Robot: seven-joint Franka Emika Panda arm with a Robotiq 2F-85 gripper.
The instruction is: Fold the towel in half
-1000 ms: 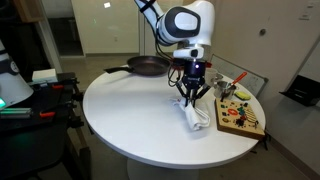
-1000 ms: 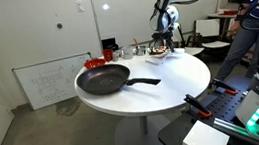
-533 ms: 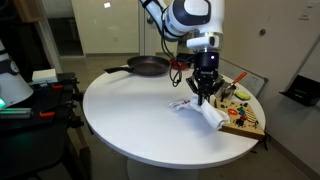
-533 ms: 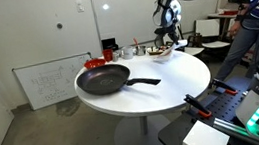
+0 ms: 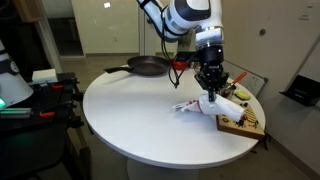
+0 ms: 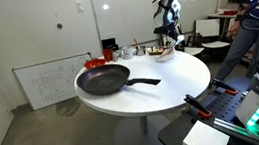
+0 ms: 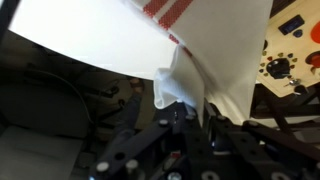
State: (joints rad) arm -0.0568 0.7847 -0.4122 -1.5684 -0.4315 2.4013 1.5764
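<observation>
The towel [image 5: 207, 105], a small white cloth with thin red stripes, lies rumpled at the right side of the round white table [image 5: 130, 110]. My gripper [image 5: 211, 92] is shut on one edge of it and holds that edge lifted, the rest trailing to the table. In the wrist view the white cloth [image 7: 215, 60] hangs pinched between my fingers [image 7: 190, 118], with red stripes near the top. In an exterior view the gripper [image 6: 173, 39] stands at the far edge of the table; the towel there looks small but can be made out.
A dark frying pan [image 5: 148, 66] sits at the table's back, and shows large in an exterior view [image 6: 105, 81]. A wooden board with coloured pieces [image 5: 240, 120] lies right beside the towel at the table's edge. A whiteboard [image 6: 50, 81] leans on the wall.
My gripper has moved to the right and up with the towel's edge in it, dragging the cloth toward the wooden board and stretching it out.
</observation>
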